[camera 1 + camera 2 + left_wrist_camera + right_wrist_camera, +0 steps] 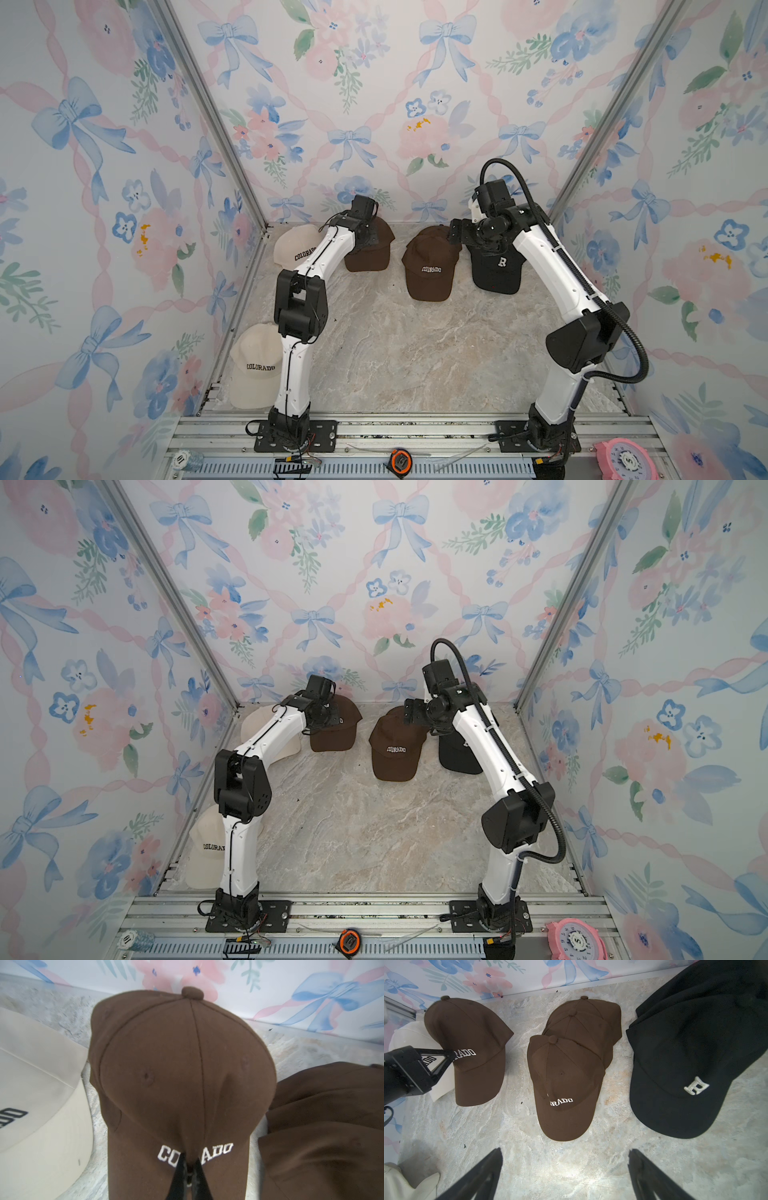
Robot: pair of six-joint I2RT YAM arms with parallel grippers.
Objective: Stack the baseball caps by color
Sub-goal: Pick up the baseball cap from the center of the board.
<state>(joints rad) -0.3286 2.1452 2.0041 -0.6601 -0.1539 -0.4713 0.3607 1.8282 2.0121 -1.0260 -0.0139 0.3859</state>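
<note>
Left claw pinched on brown cap front; crown toward back wall; right claw spread, empty

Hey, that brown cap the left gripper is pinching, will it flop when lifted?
Probably floppy: the brown cap puckers where the left gripper pinches it. Its brim looks flat and stiffer, so it likely keeps shape. Fabric, so probably light.
</note>
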